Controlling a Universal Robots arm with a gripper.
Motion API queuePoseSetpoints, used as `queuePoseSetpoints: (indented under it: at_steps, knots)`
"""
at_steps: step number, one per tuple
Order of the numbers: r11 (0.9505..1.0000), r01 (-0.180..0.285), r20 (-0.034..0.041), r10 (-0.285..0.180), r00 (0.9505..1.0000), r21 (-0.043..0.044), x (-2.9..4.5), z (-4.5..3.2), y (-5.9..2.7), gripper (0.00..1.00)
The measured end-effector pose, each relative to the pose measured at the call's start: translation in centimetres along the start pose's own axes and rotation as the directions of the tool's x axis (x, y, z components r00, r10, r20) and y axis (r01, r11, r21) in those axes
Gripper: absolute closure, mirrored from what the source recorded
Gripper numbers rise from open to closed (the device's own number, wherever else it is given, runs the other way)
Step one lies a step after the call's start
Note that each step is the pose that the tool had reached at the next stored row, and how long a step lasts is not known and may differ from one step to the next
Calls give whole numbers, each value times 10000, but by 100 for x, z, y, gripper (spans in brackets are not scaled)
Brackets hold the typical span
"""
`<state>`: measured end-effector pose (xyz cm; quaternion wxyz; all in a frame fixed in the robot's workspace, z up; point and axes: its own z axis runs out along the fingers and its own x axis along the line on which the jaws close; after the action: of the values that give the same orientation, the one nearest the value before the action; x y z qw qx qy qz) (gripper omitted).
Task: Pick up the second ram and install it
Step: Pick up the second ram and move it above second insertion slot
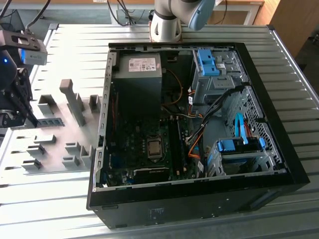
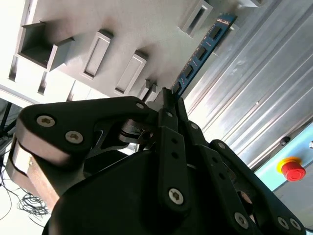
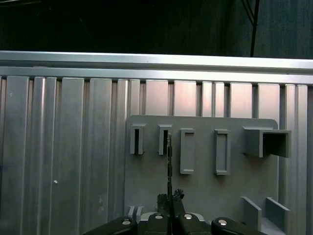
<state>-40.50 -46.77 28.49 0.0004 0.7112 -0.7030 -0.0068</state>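
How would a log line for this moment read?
gripper: shut on ram | ram: at grey plate, outside case

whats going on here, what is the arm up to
A robot arm's tool is closed on one end of the second ram, a thin blue-green stick, over the grey fixture plate at the exterior view's left. The open computer case sits beside the plate, and the ram is not yet in it.
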Motion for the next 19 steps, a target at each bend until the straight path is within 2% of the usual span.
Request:
queuePoseSetpoints:
  at_steps: [19]
  knots:
    - [10000,0,0,0,10000,0,-5,-285,3,86]
